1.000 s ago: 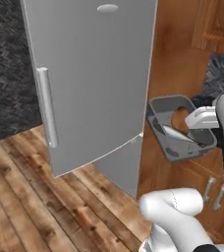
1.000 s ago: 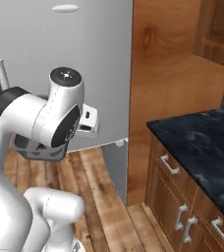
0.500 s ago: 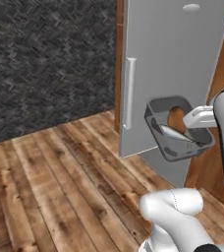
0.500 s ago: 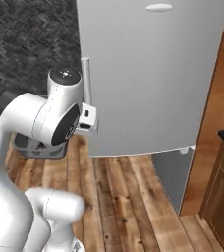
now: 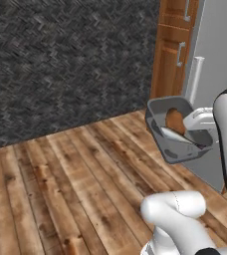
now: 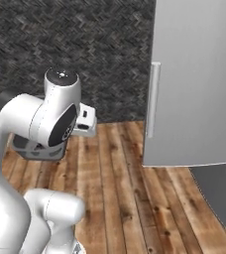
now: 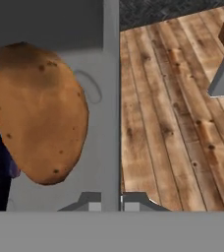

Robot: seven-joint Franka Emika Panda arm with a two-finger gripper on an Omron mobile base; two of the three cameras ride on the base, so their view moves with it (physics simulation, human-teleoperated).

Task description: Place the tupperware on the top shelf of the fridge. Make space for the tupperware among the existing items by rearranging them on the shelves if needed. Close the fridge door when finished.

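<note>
One wall of the tub (image 5: 177,130) is pinched between the clenched tips of the gripper (image 7: 120,199), so the tub hangs in the air just left of the fridge (image 6: 199,84), whose door (image 6: 197,99) stands open. Tub likely stiff, light, slick plastic; lidless, so its brown food (image 7: 38,113) could roll out if tilted. Rim grip seems sensible.

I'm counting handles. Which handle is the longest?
The pale upright bar handle on the grey fridge door. The two small handles on the wooden cabinet beside it are much shorter.
</note>
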